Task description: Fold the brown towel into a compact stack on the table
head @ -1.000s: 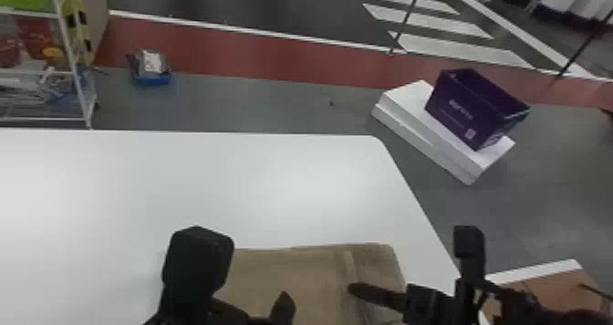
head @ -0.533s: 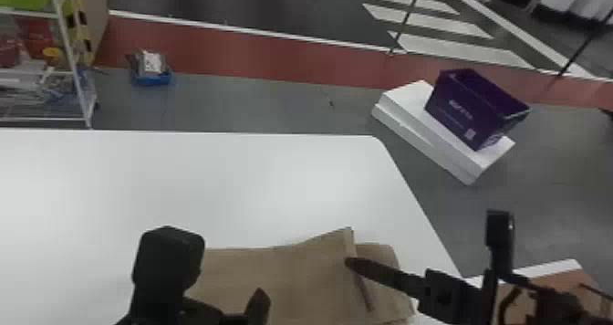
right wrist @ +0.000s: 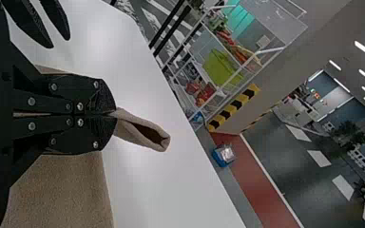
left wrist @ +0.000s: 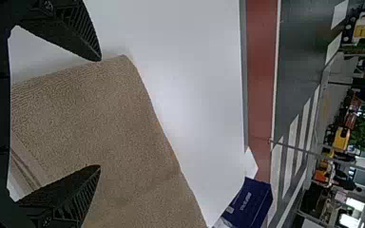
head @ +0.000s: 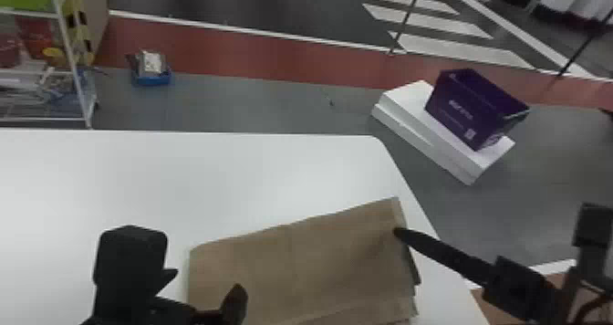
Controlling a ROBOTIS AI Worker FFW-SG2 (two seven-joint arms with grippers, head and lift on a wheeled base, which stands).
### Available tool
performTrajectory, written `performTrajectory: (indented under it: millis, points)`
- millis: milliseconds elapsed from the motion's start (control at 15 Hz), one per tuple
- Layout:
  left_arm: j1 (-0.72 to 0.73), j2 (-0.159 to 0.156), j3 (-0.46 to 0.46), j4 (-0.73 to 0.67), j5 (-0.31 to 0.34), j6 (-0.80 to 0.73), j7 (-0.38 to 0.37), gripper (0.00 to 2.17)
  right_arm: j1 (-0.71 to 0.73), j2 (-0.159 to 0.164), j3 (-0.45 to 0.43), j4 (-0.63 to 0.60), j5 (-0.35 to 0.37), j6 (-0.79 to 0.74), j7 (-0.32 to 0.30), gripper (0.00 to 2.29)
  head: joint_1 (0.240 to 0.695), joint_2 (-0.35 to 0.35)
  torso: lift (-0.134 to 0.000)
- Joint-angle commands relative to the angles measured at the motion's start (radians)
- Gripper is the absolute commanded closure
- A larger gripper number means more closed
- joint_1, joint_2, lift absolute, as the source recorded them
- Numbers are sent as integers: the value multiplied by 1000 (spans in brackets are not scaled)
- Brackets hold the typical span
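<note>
Right fingers [right wrist: 88,97] pinch the brown towel [right wrist: 62,190], a folded bit poking past their tips | Left fingers [left wrist: 76,33] are wide apart, gripping nothing, towel between and past them | I worry the fold could go crooked if my right pinch tugs sideways or slips.

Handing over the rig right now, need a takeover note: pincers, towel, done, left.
Left pincer: open, around the towel's left far corner, not gripping.
Right pincer: shut on the right edge of the brown towel.
Towel: near the right end of the white table.
Done: partly folded, by the layers at its right edge.
Left: likely lay the held edge down, release, fold smaller, square the stack.
</note>
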Motion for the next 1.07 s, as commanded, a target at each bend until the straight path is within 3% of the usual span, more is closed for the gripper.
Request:
performTrajectory:
  millis: [0, 267, 533, 867, 1000]
  points:
    - [-4, -10, -4, 12, 5, -12, -5, 87, 11, -16, 6, 63, 51, 5, 12, 1416, 695, -350, -124]
    - [-9, -5, -29, 14, -12, -8, -3, 87, 38, -4, 53, 73, 126, 5, 24, 1416, 695, -350, -124]
    - [-4, -4, -38, 23, -11, -8, -3, 87, 52, -2, 90, 103, 262, 5, 49, 1413, 695, -350, -124]
    - [-2, -5, -54, 33, -11, -12, -3, 87, 31, -27, 87, 151, 324, 5, 53, 1403, 695, -350, -124]
    - [-2, -5, -66, 40, -15, -12, 0, 87, -14, -51, 92, 200, 382, 5, 98, 1312, 695, -350, -124]
